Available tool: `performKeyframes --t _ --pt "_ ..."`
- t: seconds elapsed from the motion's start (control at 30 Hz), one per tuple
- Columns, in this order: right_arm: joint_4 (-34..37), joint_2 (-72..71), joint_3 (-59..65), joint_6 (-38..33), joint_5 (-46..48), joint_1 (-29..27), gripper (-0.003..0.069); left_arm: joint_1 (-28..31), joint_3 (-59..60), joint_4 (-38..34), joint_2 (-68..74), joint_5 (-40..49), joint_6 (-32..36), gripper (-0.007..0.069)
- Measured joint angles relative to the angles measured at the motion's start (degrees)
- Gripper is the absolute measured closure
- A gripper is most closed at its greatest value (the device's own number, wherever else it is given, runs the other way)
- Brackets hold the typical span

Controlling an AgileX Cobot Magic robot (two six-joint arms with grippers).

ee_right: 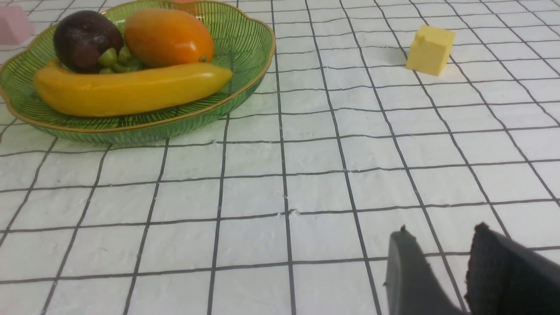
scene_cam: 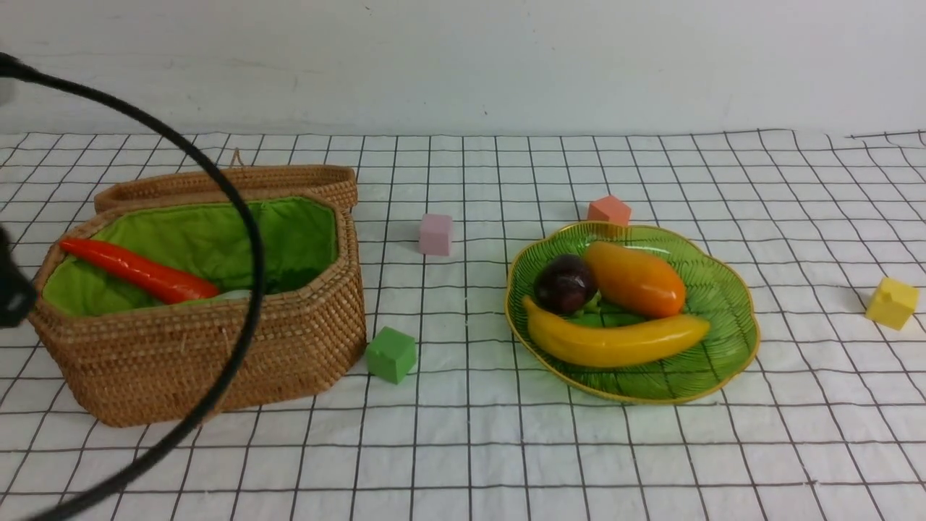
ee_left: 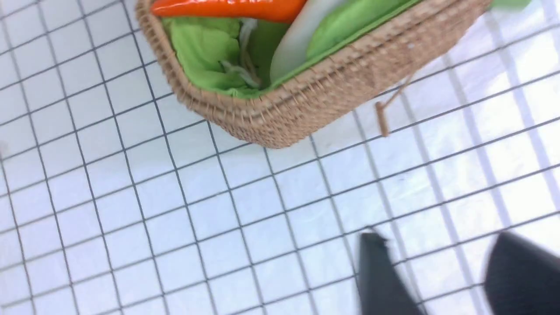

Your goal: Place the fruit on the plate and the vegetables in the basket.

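My left claw (ee_left: pixel 433 280) hangs above bare counter (scene_cam: pixel 506 449) just off a corner of the basket (scene_cam: pixel 217 347); its two dark fingers stand apart with grid cloth showing between them, gripping nothing. My right claw (ee_right: pixel 442 267) is likewise released, its fingers slightly parted over the cloth, well apart from the plate (scene_cam: pixel 723 347).

Taking the basket as my landmark: it sits with its lid (scene_cam: pixel 289 181) folded back behind it and its green lining exposed. Inside it the carrot (scene_cam: pixel 137 271) lies slanted across the lining, and my left wrist camera shows the white radish (ee_left: pixel 297 39) lying beside it, their ends meeting. A pale green sliver next to the carrot may be the cucumber; I cannot tell for sure. A black cable (scene_cam: pixel 239 217) arcs across the front view in front of the basket.

To the right of the basket, well apart from it, the plate carries all three fruits: the banana (scene_cam: pixel 615 340) along its near side, the mango (scene_cam: pixel 636 278) and the dark round fruit (scene_cam: pixel 564 284) side by side behind it, both touching the banana.

A green cube (scene_cam: pixel 391 354) sits just beside the basket's near right corner; a pink cube (scene_cam: pixel 435 234) lies between basket and plate, farther back. An orange cube (scene_cam: pixel 609 210) rests just behind the plate, and a yellow cube (scene_cam: pixel 891 303) lies farthest from the basket, beyond the plate.
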Motion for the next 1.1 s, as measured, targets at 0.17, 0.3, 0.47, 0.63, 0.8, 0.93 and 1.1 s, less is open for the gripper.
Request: performKeyframes --t 0.17,0.3,0.47,0.63,0.8,0.93,1.1 --pt "0.0 0.0 0.0 0.0 0.0 0.0 0.0424 0.0 6.29 -1.03 -18.54 0.59 -4.31 0.0636" --pt "0.0 0.0 0.0 0.0 0.0 0.0 0.0422 0.0 17.87 -6.22 -35.97 -3.13 -10.92 0.0637" --pt "0.0 0.0 0.0 0.0 0.0 0.0 0.0422 0.0 31.77 -17.71 -43.53 -13.31 -11.88 0.0637" --pt "0.0 0.0 0.0 0.0 0.0 0.0 0.0421 0.0 36.57 -23.64 -45.57 -23.35 -12.17 0.0637" --pt "0.0 0.0 0.0 0.0 0.0 0.0 0.0421 0.0 37.07 -24.24 -45.68 -25.56 -12.22 0.0637" --pt "0.0 0.0 0.0 0.0 0.0 0.0 0.0421 0.0 37.07 -24.37 -45.68 -25.5 -12.22 0.0637" --pt "0.0 0.0 0.0 0.0 0.0 0.0 0.0421 0.0 37.23 -21.23 -45.68 -25.92 -12.22 0.0637"
